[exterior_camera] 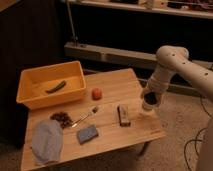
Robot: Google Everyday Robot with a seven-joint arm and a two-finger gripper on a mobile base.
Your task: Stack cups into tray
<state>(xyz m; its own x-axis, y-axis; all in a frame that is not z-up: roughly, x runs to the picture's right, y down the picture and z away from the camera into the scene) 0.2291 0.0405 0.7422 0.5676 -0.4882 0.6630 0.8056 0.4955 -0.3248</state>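
Note:
The yellow tray stands at the table's back left with a green vegetable lying in it. A pale cup with a dark inside is at the table's right edge. My gripper is right at the cup's top, coming down from the white arm. I cannot tell whether it holds the cup. The tan-orange cup is not visible. The red fruit lies between the tray and the cup.
On the wooden table lie a dark bar, a blue sponge, a brush, a dark cluster and a blue-grey cloth. A shelf rail runs behind the table.

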